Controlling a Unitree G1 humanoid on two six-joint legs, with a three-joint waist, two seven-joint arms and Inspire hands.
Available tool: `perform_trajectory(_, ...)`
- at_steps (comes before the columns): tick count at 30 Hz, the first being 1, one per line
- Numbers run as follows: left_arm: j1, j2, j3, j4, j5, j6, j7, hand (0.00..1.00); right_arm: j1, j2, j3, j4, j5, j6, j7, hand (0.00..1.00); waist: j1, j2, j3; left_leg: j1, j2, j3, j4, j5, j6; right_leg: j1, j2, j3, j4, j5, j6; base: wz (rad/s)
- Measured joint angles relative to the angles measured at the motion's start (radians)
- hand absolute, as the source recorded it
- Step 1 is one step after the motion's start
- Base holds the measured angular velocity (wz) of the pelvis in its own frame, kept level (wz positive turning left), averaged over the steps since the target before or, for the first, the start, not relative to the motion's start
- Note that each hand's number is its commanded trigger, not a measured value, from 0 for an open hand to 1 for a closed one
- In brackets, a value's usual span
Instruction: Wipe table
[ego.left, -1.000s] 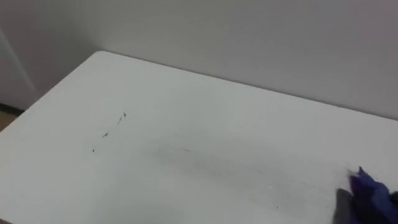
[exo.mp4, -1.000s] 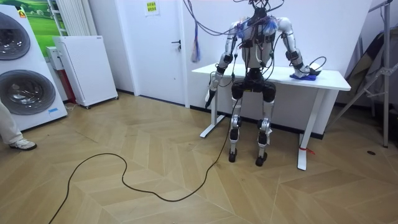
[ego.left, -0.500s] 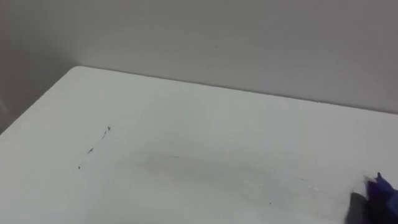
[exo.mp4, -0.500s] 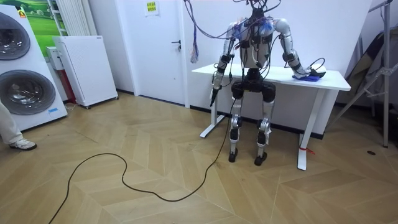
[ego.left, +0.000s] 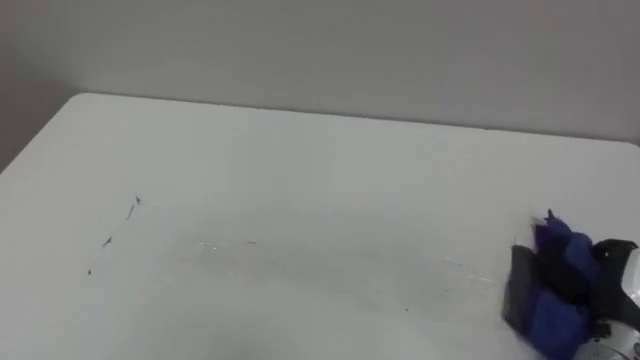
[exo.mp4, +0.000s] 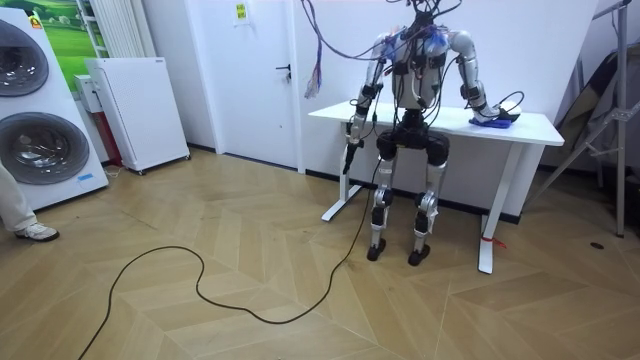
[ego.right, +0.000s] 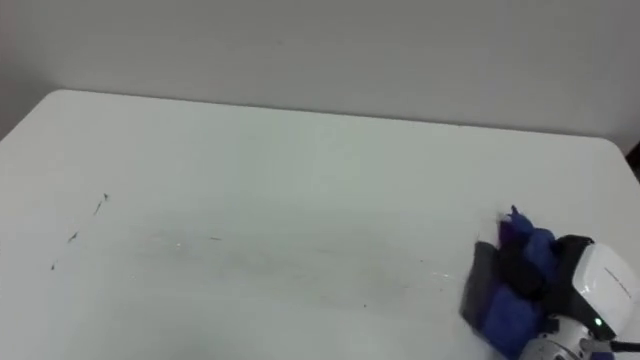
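Cloth (ego.right: 510, 315), blue, sits at the desk's (ego.right: 300, 170) right end in the eye views, gripped by the right hand (ego.right: 515, 268). Room view: left hand (exo.mp4: 350, 140) hangs beside the desk's left end, state impossible to tell.

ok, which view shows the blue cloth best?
Right eye view: the blue cloth shows most fully, bunched at the right hand. The left eye view has it nearer the right edge; in the room view it's a small blue patch on the table.
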Motion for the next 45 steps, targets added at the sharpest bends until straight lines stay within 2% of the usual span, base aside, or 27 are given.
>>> perform_trajectory(3, -0.013, 0.000, 0.000, -0.024, -0.001, -0.001, 0.001, 0.00, 0.000, -0.002, 0.002, -0.004, -0.011, -0.001, 0.004, 0.00, -0.001, -0.006, 0.0022, -0.002, 0.002, 0.004, -0.004, 0.000, -0.002, -0.005, 0.002, 0.001, 0.001, -0.001, -0.001, -0.02)
perform_trajectory(5, -0.013, 0.000, 0.000, -0.051, -0.001, -0.003, 0.001, 0.00, 0.004, -0.002, 0.004, -0.010, -0.013, 0.001, 0.014, 0.00, -0.002, -0.010, 0.0009, 0.003, 0.002, 0.006, -0.004, 0.000, -0.002, -0.001, 0.002, 0.002, 0.002, -0.001, -0.001, -0.02)
perform_trajectory(9, -0.018, 0.001, -0.002, -0.068, -0.003, -0.003, 0.003, 0.00, 0.025, -0.003, 0.022, -0.042, -0.013, 0.001, 0.046, 0.00, -0.004, -0.018, -0.0035, 0.009, 0.002, 0.006, -0.005, 0.000, -0.002, 0.005, 0.002, 0.004, 0.002, -0.002, 0.000, -0.01)
perform_trajectory(11, -0.023, 0.001, -0.002, -0.068, -0.023, -0.003, 0.004, 0.00, 0.025, -0.002, 0.020, -0.043, -0.033, 0.001, 0.047, 0.00, -0.005, -0.021, -0.0058, 0.015, 0.003, 0.011, -0.008, 0.000, -0.002, 0.005, 0.006, 0.019, 0.002, -0.002, 0.000, -0.10)
perform_trajectory(14, -0.028, 0.002, 0.001, -0.067, -0.042, -0.005, 0.003, 0.00, 0.025, 0.000, 0.020, -0.051, -0.087, -0.005, 0.064, 0.00, -0.007, -0.028, -0.0126, 0.021, 0.003, 0.020, -0.011, 0.000, -0.002, 0.005, 0.008, 0.027, 0.006, -0.001, -0.001, -0.10)
perform_trajectory(18, -0.047, 0.002, 0.012, -0.063, -0.041, -0.018, -0.003, 0.00, 0.052, 0.003, 0.018, -0.123, -0.173, -0.013, 0.113, 0.00, -0.014, -0.032, -0.0114, 0.027, 0.004, 0.025, -0.015, 0.001, -0.002, 0.007, 0.008, 0.030, 0.006, -0.001, -0.001, -0.03)
perform_trajectory(20, -0.058, 0.001, 0.021, -0.065, -0.043, -0.025, -0.003, 0.00, 0.063, 0.007, 0.014, -0.161, -0.202, -0.030, 0.133, 0.00, -0.030, -0.039, -0.0089, 0.026, 0.003, 0.025, -0.015, 0.001, -0.002, 0.007, 0.007, 0.028, 0.006, -0.002, 0.000, 0.00)
perform_trajectory(25, -0.087, 0.000, 0.024, -0.080, -0.156, -0.027, -0.003, 0.00, 0.063, 0.009, -0.001, -0.237, -0.194, -0.037, 0.154, 0.00, -0.038, -0.038, -0.0073, 0.025, 0.003, 0.028, -0.016, 0.001, -0.002, 0.004, 0.006, 0.028, 0.006, -0.002, 0.000, 0.00)
perform_trajectory(31, -0.111, 0.000, 0.024, -0.078, -0.184, -0.032, -0.006, 0.00, 0.062, 0.009, -0.003, -0.304, -0.195, -0.037, 0.155, 0.00, -0.043, -0.043, -0.0063, 0.025, 0.003, 0.035, -0.016, 0.001, -0.002, -0.004, 0.005, 0.030, 0.018, -0.002, -0.001, -0.02)
perform_trajectory(38, -0.115, -0.001, 0.024, -0.073, -0.196, -0.048, -0.009, 0.00, 0.061, 0.009, -0.009, -0.404, -0.159, -0.046, 0.154, 0.00, -0.046, -0.051, -0.0106, 0.026, 0.002, 0.040, -0.017, 0.001, -0.002, -0.008, 0.003, 0.032, 0.023, -0.003, -0.001, -0.01)
perform_trajectory(45, -0.116, -0.002, 0.041, -0.018, -0.197, -0.048, -0.032, 0.00, 0.059, 0.009, -0.073, -0.453, -0.127, -0.051, 0.154, 0.00, -0.058, -0.060, -0.0109, 0.023, 0.002, 0.041, -0.017, 0.001, -0.002, -0.015, 0.003, 0.036, 0.032, -0.009, 0.000, 0.00)
